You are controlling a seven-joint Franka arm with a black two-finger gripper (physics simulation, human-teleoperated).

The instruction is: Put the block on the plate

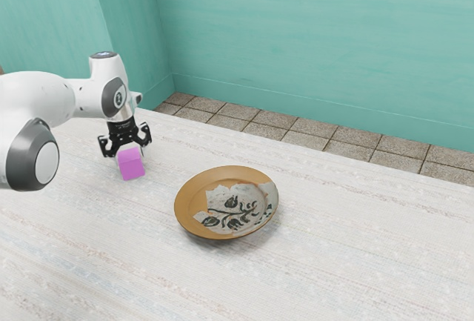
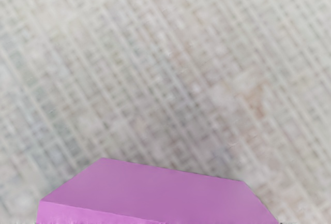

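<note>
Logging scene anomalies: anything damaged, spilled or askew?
Only the plate: a ragged-edged grey-white patch interrupts its tan surface, like flaked glaze. The patch carries a dark plant motif, so it may be just decoration. No spill visible; the block looks undamaged.

The wrist view's lower edge cuts off the block (image 2: 155, 193).

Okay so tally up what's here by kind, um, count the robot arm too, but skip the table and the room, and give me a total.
Magenta block: 1
Tan plate with a leafy pattern: 1
White robot arm: 1
Total: 3
</note>
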